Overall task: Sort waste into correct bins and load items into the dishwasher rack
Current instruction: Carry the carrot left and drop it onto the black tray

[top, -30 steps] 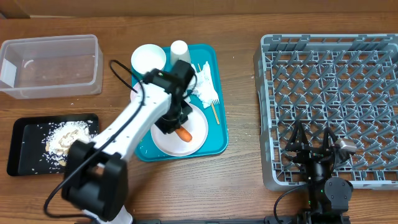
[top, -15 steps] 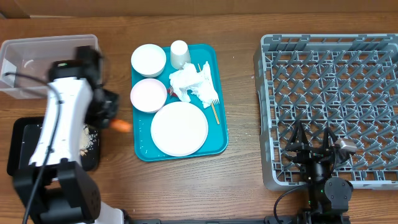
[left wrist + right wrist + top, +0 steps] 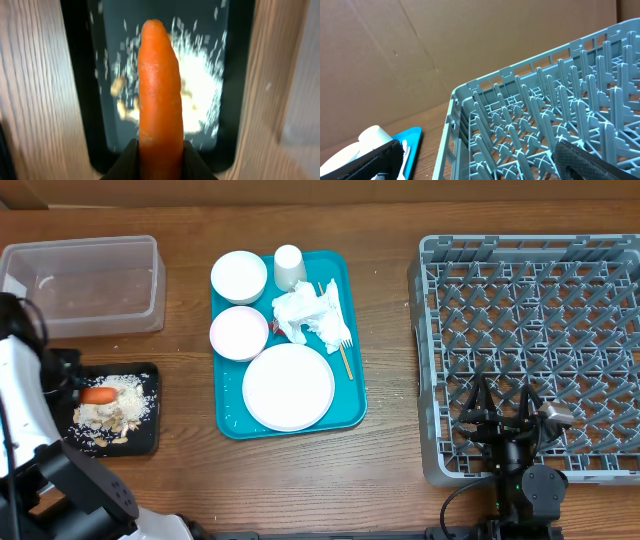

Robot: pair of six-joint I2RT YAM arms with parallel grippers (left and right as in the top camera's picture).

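Table (image 3: 390, 470), wrist view: left tool (image 3: 160, 162) pinching carrot (image 3: 159, 85) over black tray (image 3: 75, 75)

The carrot (image 3: 159, 95) ran lengthwise through the middle, tip toward 12 o'clock, its thick end pinched at 6 o'clock between the dark fingers (image 3: 125, 166) of the left gripper (image 3: 160, 159). Behind it lay the black tray (image 3: 75, 75), with pale scraps and crumbs (image 3: 201, 95) mostly toward 3 o'clock. Wooden table (image 3: 35, 90) flanked the tray at 9 and 3 o'clock.
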